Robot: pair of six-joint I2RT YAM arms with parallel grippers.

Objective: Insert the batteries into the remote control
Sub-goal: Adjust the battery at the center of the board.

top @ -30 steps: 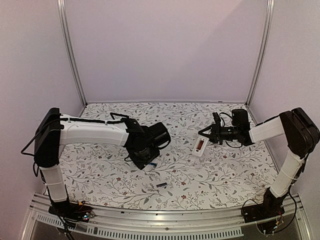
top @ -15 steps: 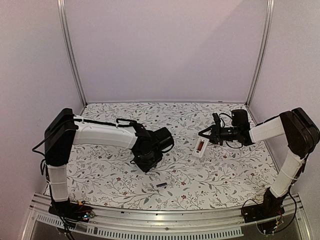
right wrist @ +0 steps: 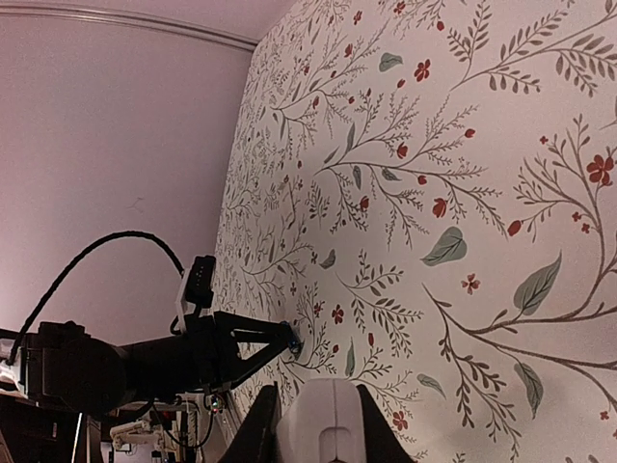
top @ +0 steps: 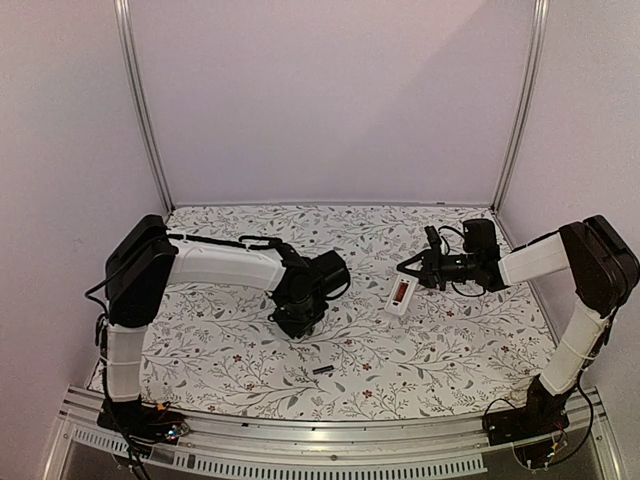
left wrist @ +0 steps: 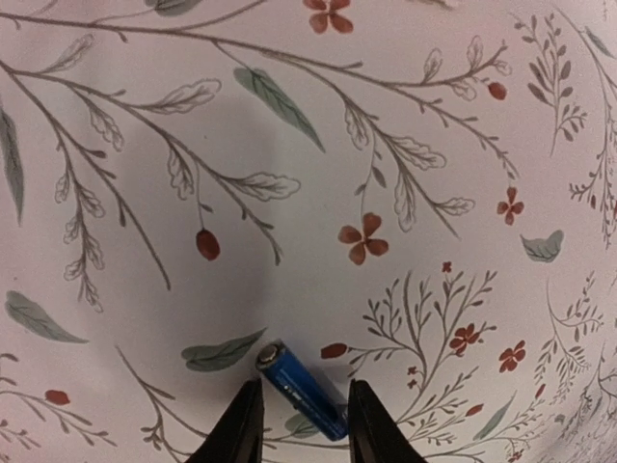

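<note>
The light, smooth, stiff blue battery (left wrist: 294,384) lies on the surface (left wrist: 289,193) inside the spread left gripper (left wrist: 306,386), so a pinch across its middle seems safest against rolling, while the right gripper (right wrist: 315,391) pinches the remote control (right wrist: 323,424) by its end.

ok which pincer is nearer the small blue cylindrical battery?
Left. The left pincer straddles the small blue cylindrical battery; the right pincer is far off, gripping the slim white plastic remote.
</note>
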